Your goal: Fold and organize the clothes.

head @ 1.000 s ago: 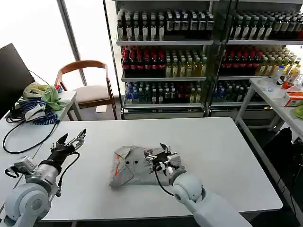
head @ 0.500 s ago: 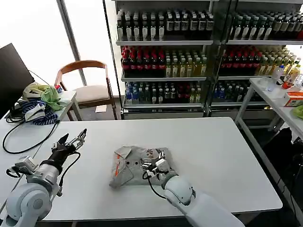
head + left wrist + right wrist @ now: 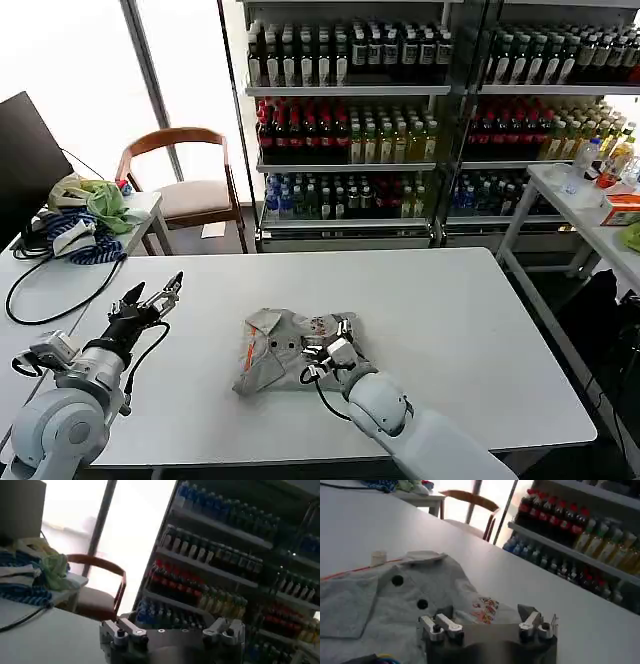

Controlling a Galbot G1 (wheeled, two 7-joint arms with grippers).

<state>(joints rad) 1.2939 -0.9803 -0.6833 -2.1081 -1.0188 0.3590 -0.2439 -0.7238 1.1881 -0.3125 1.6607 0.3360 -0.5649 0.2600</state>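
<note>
Resting low at centre of the head view, on the folded light grey short-sleeved shirt [image 3: 290, 352] with orange-trimmed collar and dark buttons: right gripper [image 3: 325, 357], fingers down in the cloth, spread apart. Lying rumpled and soft on the smooth white rectangular table [image 3: 450, 330], collar toward the frame's left, small multicoloured print toward the upper right of the bundle. Hovering at lower left above bare tabletop: left gripper [image 3: 152, 296], slim dark fingers spread apart, holding nothing, well apart from the shirt. Sitting at upper left on a small side table: green-yellow cloth bundle [image 3: 100, 203] beside blue-and-white striped cloth [image 3: 75, 245]. Standing behind: curved wooden chair [image 3: 185, 170] and glossy shelves of bottled drinks [image 3: 350, 120].

Showing at the bottom of the left wrist view: metal knuckles of the left gripper, fingertips out of frame; chair [image 3: 97, 587] at left centre, bottle shelves [image 3: 210, 575] across the right.

Filling the lower left of the right wrist view: same grey shirt [image 3: 385, 605], knit matte fabric creased in soft folds, two round dark buttons, colourful print at centre. Sitting at the bottom edge against the cloth: metal base of the right gripper, fingertips hidden. Stretching beyond: white table [image 3: 360, 525].
</note>
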